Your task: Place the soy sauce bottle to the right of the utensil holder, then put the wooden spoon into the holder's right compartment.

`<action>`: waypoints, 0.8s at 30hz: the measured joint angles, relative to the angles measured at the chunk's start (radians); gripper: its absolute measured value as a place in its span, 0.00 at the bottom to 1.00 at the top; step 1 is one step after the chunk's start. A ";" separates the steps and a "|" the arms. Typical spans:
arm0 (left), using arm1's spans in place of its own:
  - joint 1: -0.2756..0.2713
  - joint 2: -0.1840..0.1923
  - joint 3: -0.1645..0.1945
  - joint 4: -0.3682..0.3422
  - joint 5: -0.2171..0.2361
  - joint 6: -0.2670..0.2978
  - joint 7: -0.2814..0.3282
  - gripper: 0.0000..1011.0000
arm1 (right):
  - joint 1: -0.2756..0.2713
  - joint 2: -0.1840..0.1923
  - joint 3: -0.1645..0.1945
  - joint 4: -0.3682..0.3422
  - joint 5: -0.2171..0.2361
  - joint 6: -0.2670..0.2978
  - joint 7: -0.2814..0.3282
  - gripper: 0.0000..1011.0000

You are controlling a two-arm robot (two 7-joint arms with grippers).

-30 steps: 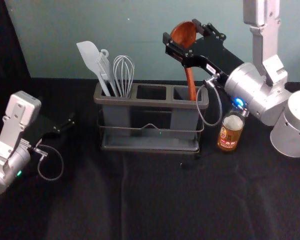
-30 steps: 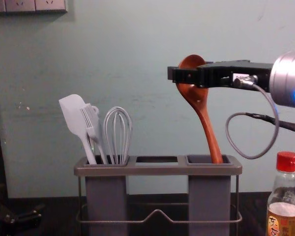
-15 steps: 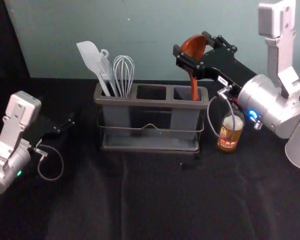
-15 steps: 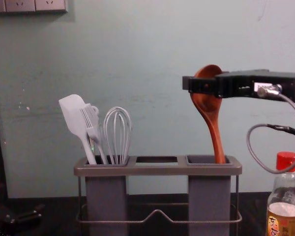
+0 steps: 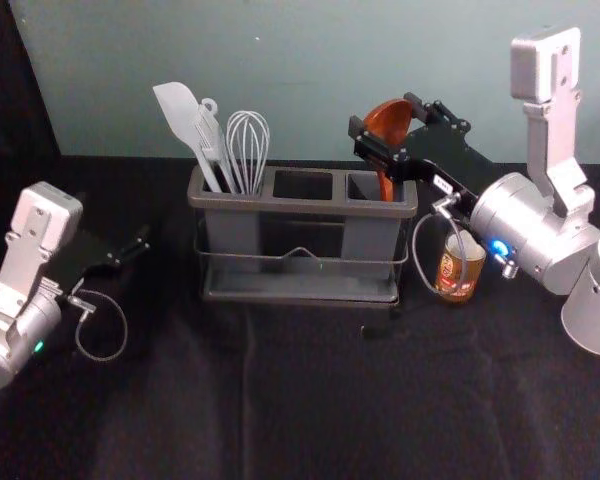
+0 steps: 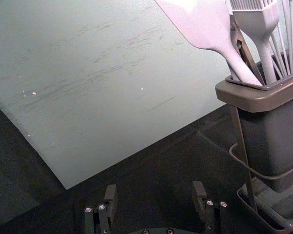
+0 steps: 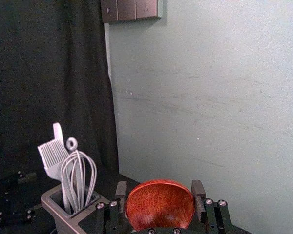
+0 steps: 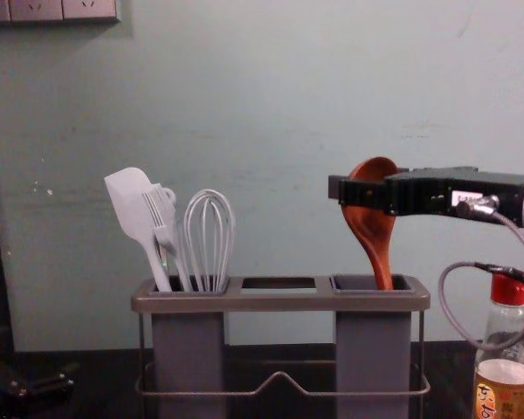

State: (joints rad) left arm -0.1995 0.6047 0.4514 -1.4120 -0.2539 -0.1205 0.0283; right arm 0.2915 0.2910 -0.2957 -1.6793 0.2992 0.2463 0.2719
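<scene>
In the head view, the soy sauce bottle [image 5: 462, 264] stands right of the utensil holder [image 5: 300, 205]. The left wrist view has the left claw [image 6: 155, 191] parked wide open, empty. In the right wrist view, the right claw [image 7: 159, 191] is closed around the wooden spoon's bowl [image 7: 159, 207]. The chest view shows it lowered, sinking the handle [image 8: 382, 272] deeper into the right compartment [image 8: 371, 349]; release seems near.

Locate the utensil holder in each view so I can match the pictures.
Head view: the utensil holder stands near the middle, between the arms.
Left wrist view: one end of it stands beyond the left tool.
Right wrist view: beyond the right tool, past the wooden spoon.
Chest view: lower middle, seen from the side.
Shared landmark: the pale brush standing in its left compartment.
</scene>
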 joint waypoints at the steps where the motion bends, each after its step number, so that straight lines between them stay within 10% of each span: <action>1: 0.000 0.000 0.000 0.000 0.000 0.000 0.000 0.99 | 0.001 -0.001 -0.001 0.004 0.001 -0.001 0.000 0.81; 24: 0.000 0.000 0.000 0.000 0.000 0.000 0.000 0.99 | 0.008 -0.007 -0.024 0.045 0.003 -0.004 -0.003 0.81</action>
State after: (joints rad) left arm -0.1995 0.6047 0.4514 -1.4120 -0.2539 -0.1206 0.0283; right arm 0.2996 0.2835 -0.3197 -1.6343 0.3020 0.2420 0.2691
